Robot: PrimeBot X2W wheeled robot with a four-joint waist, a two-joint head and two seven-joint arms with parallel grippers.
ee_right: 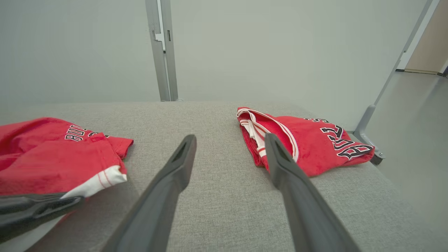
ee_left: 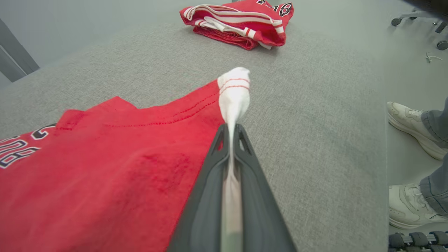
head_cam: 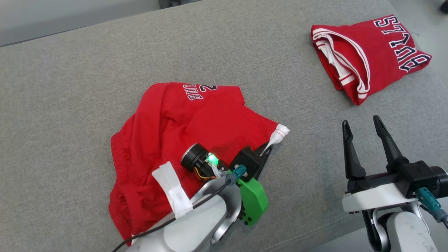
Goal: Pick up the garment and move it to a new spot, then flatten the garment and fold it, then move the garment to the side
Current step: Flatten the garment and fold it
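Red crumpled garment lies mid-bench, close to the near edge, its bulk trailing to the left of the left claw; that claw is closed tight on the white trim at the garment's right corner, so a lift would likely drag cloth from that side; the right claw hovers wide and empty nearby, toward the right edge; a folded garment fills the far right corner; bare bench lies between them and along the far left.
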